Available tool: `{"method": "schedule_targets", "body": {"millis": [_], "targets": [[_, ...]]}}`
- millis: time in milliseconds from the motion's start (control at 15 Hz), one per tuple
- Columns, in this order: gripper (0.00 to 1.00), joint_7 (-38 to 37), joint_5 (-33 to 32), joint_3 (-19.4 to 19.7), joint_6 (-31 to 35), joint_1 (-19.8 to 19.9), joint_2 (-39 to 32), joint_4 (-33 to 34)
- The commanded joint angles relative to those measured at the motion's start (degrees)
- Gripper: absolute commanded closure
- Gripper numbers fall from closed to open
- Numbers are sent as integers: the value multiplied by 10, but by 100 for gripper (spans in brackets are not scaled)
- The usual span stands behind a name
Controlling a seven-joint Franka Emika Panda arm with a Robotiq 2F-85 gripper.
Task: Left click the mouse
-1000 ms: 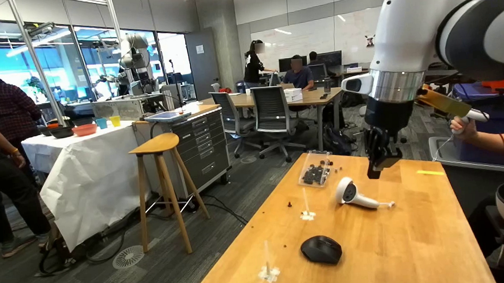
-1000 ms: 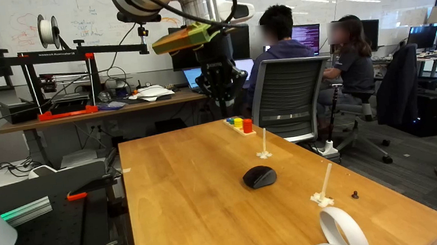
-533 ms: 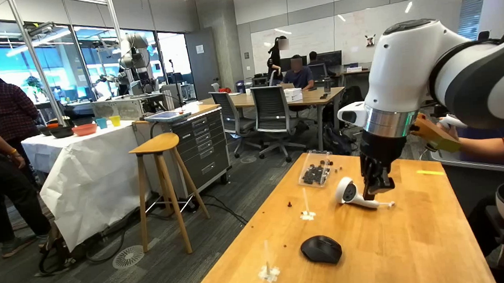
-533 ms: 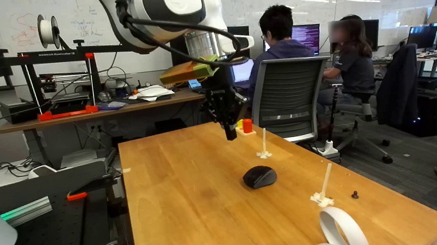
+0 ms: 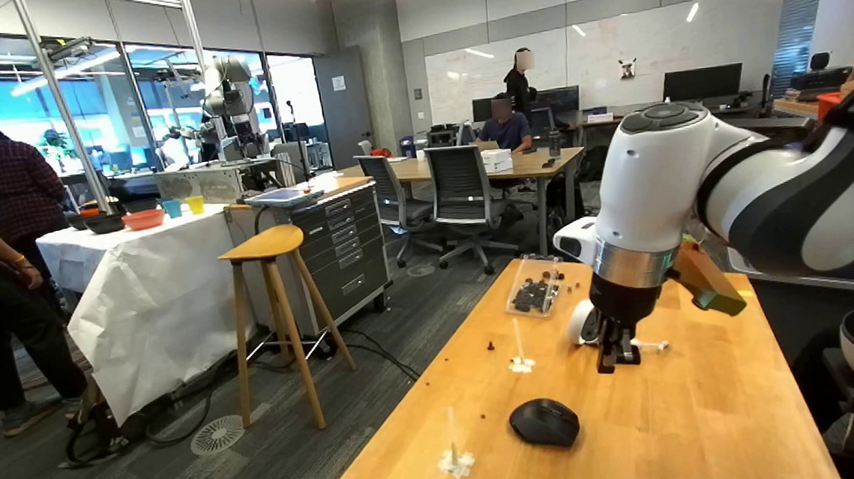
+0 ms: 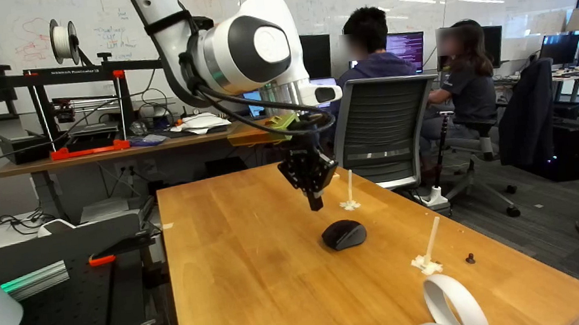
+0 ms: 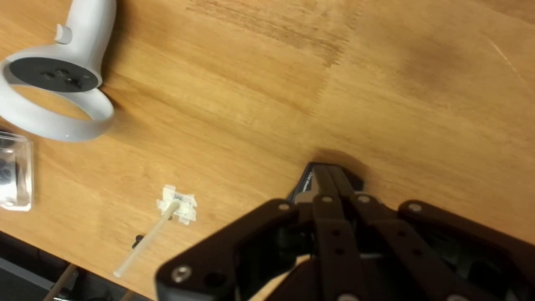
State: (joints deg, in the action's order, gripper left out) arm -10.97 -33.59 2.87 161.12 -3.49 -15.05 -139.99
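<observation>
Gripper (image 7: pixel 331 176): closed, its two fingers lying flat against each other, tips pointing down above the wooden table (image 6: pixel 239 297). Mouse (image 5: pixel 545 423) (landmark): black, resting on the tabletop near the tips; in both exterior views a gap shows between tips and mouse. In the wrist view the tips overlap the mouse and hide most of it; pale lettering shows on its visible side strip. Two pale sticks (image 6: pixel 432 239) stand in taped bases (image 6: pixel 427 266), both nearer than the mouse to one long edge of the table. Small dark piece (image 6: pixel 470 258) near one base, on the side away from the mouse. White controller (image 7: pixel 58 75) with ring and dark button face: well apart from the mouse, partly behind the gripper in an exterior view. Clear tray (image 5: pixel 536 269) of dark pieces (image 5: pixel 530 297): farther from the mouse than the controller.
</observation>
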Motion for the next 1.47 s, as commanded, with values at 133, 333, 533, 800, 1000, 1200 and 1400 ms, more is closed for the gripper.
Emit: {"method": "schedule_targets", "body": {"millis": [133, 333, 533, 800, 1000, 1200, 1400], "targets": [[94, -87, -54, 32, 9, -40, -90, 87], [96, -106, -57, 39, 8, -52, -119, 108], [95, -117, -50, 39, 8, -59, -143, 121], [94, -130, -49, 42, 7, -66, -170, 140], [94, -115, -20, 68, 9, -90, -188, 149], [95, -112, -8, 86, 8, -100, -203, 154], [95, -109, 6, 96, 8, -109, -211, 154]]}}
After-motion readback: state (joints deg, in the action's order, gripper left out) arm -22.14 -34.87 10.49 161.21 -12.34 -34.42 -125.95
